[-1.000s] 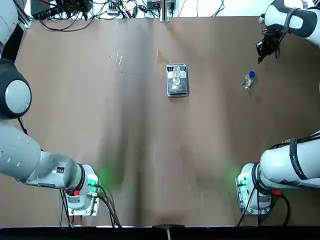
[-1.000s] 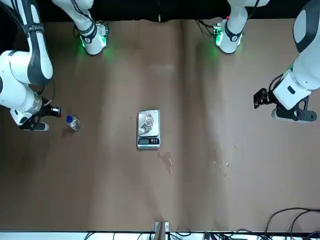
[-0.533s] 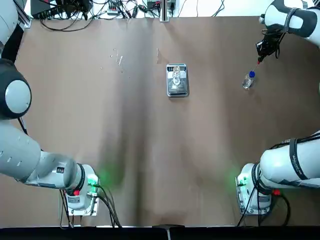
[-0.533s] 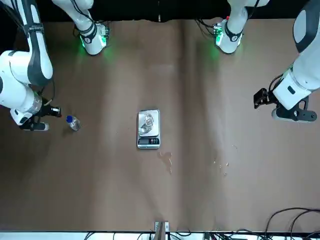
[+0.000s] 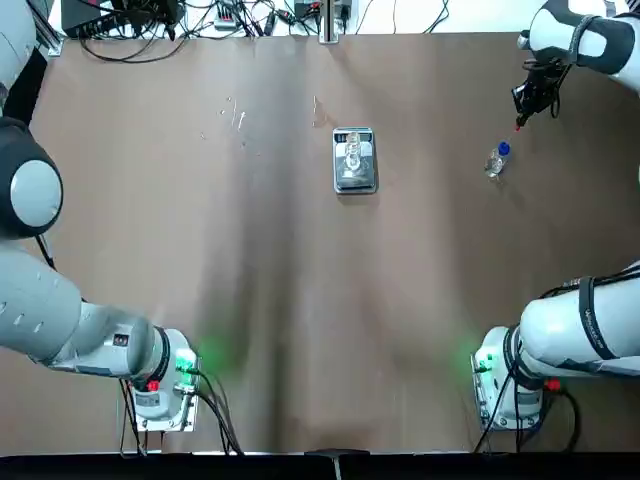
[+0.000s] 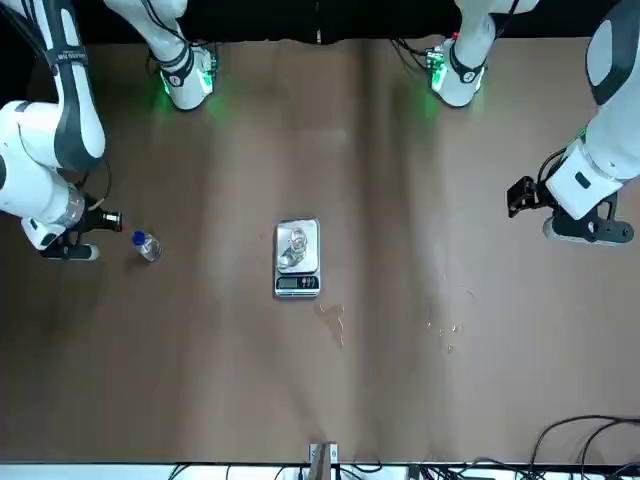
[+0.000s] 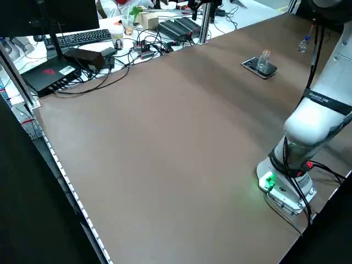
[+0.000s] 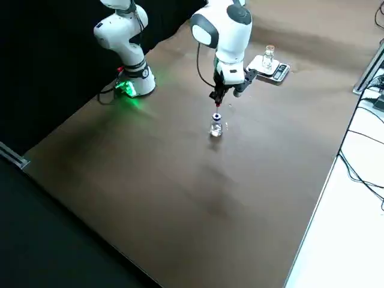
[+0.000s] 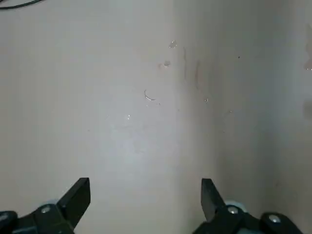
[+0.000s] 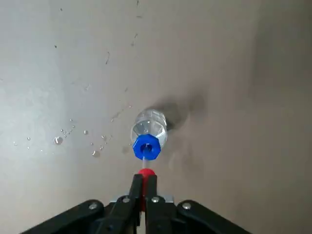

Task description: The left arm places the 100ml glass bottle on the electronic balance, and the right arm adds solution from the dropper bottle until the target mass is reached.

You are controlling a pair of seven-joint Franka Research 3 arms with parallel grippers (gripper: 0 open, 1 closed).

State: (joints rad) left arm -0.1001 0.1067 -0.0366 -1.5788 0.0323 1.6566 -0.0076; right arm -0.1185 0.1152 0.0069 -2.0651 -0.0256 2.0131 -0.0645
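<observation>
Arms: two, white; bases at the near edge of the surface (image 5: 300, 330), one at each side, each with a green light.
Left hand (image 9: 145, 202): one; held at the robot's far left over bare surface, well apart from everything; fingers (image 9: 78, 195) spread wide, nothing between them.
Right hand (image 10: 143, 187): one; at the far right, just beyond the dropper bottle (image 5: 496, 160); fingers pinched narrow on the red dropper top (image 10: 145, 173), lifted clear of the blue collar.
Dropper bottle: one; stands upright on the surface, right of centre, open at the blue collar; clear body, contents cannot be told.
Electronic balance (image 5: 355, 160): one; centre of the far half of the surface, display strip at its far end.
100ml glass bottle (image 5: 353, 152): one; upright on the balance pan; colourless, uncapped; fill level cannot be told.
Droplets (image 10: 73, 139): several small ones on the surface beside the dropper bottle.
Open room: near half of the surface bare; wide gap between balance and dropper bottle.
Far edge: cables (image 5: 200, 18) and a keyboard (image 7: 82, 37) beyond it.
</observation>
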